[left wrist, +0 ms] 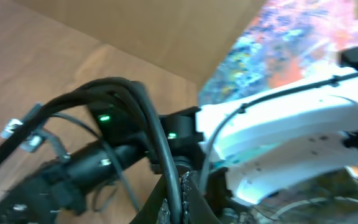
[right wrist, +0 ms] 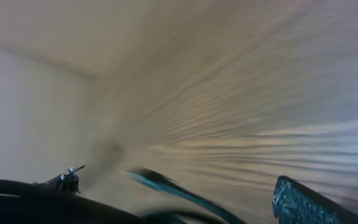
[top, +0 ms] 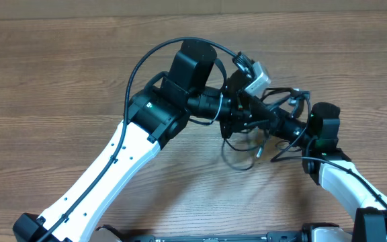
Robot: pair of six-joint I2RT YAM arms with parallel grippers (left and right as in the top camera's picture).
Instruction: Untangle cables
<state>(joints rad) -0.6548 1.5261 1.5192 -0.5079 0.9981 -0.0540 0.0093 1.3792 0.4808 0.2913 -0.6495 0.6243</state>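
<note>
The cables [top: 239, 160] are thin black cords bunched between the two grippers at mid-table, with loops drooping onto the wood and a strand [top: 294, 94] arching to the right. My left gripper [top: 242, 115] is shut on one black cable [left wrist: 174, 186], which runs up from the jaws and arcs left with other strands [left wrist: 104, 90]. My right gripper [top: 273, 125] faces it from the right and stands open. In the blurred right wrist view one finger pad [right wrist: 303, 202] shows at the right, a cable [right wrist: 179, 185] crosses the gap, and a small plug [right wrist: 71, 178] sits at the left.
The wooden table [top: 59, 81] stretches all around. The left arm's white link [top: 113, 168] crosses the lower left, and the right arm's white link [left wrist: 291, 118] fills the right of the left wrist view. Thicker arm cabling [top: 140, 64] loops above the left arm.
</note>
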